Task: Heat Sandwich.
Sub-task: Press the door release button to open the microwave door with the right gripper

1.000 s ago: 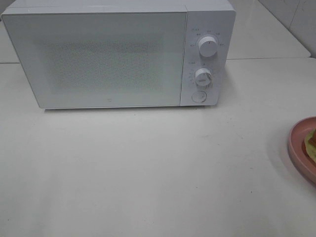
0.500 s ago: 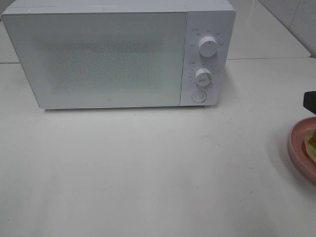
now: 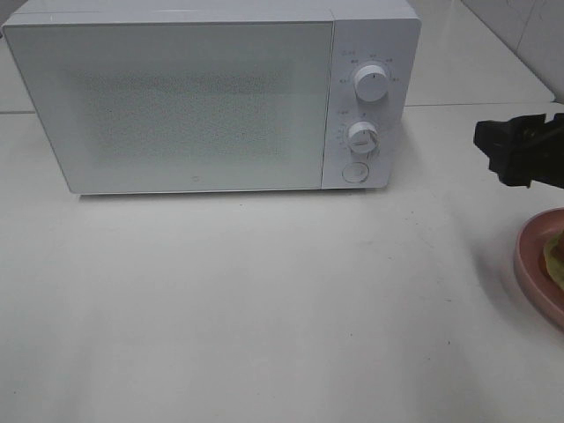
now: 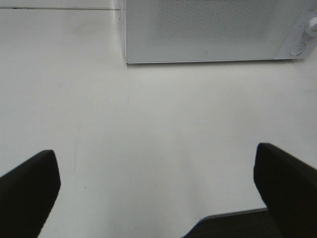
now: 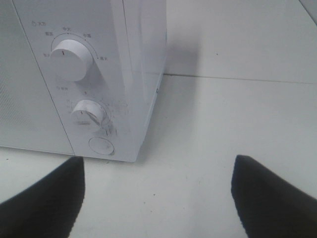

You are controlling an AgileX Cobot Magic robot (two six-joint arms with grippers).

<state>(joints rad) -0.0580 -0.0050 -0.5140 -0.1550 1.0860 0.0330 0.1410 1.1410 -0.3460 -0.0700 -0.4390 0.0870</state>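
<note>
1. Exterior high view: the microwave [image 3: 203, 97] stands at the back of the white table [image 3: 264, 308] with its door shut. The frosted door panel hides the interior.
2. The control panel carries 2 dials, the upper knob [image 3: 371, 84] and the lower knob [image 3: 362, 137], with a round button [image 3: 354, 173] below them. The printed markings are too small to read.
3. The sandwich [image 3: 556, 254] lies on the pink plate [image 3: 531, 251] at the right border of the table. The frame cuts off both, and only a sliver of pale tan and yellow-green shows. The layers cannot be told apart.
4. The right gripper [image 3: 495, 152] enters from the right edge and hangs above the table between microwave and plate, apart from both. Its arm is cut off, and the jaw gap is hard to make out from this angle.
5. Right wrist view: the right gripper [image 5: 158, 198] has its 2 dark fingers [image 5: 44, 198] spread wide, with only bare table between them. The frame cuts off part of each finger. The microwave's control corner lies ahead.
6. The left gripper [image 4: 158, 193] shows only in the left wrist view. Its 2 fingers [image 4: 29, 193] stand wide apart over bare table, holding nothing and facing the microwave's lower front edge. The dials there are clipped by the frame.
</note>
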